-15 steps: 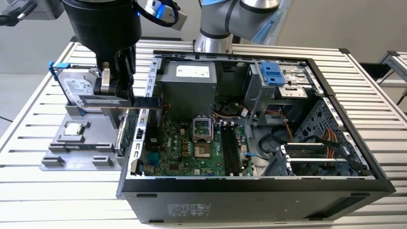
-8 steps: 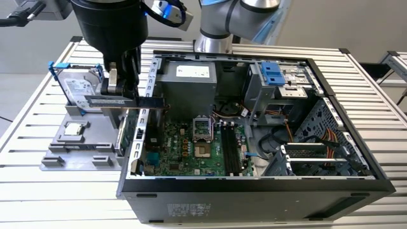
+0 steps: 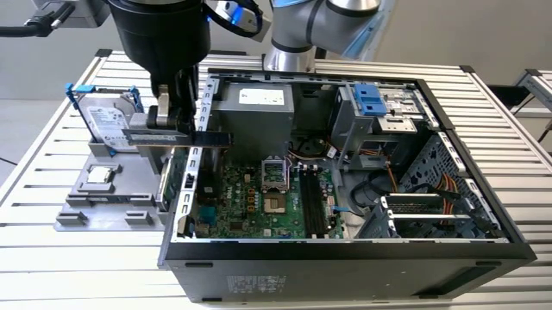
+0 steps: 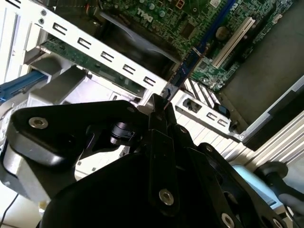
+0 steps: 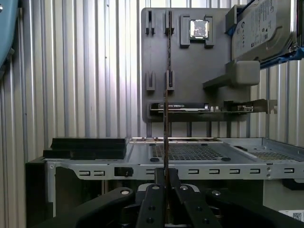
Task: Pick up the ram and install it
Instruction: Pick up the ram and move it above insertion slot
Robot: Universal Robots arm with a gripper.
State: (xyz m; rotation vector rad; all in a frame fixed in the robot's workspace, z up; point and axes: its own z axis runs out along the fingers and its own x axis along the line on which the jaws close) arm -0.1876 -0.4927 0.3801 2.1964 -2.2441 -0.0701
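Note:
The ram [image 3: 211, 138] is a slim dark strip held level in the air, and my gripper [image 3: 172, 129] is shut on its middle. It hangs over the open computer case's wall [image 3: 195, 169] on the exterior view's left, between the grey holder [image 3: 103, 206] and the motherboard [image 3: 250, 200]. The first wrist view has the ram [image 5: 166, 95] edge-on as a thin line rising from my gripper [image 5: 166, 183]. Seen in the second wrist view, the ram [image 4: 190, 61] reaches from my gripper [image 4: 159, 107] towards the green board. The long black memory slots [image 3: 312, 203] lie further inside the case.
The grey holder carries an upright silver hard drive [image 3: 108, 119] in a blue bracket and a square chip [image 3: 101, 173]. Inside the case are a grey power supply [image 3: 254, 119], a drive cage [image 3: 379, 110] and cables [image 3: 405, 187]. A slatted metal table [image 3: 86, 271] lies underneath.

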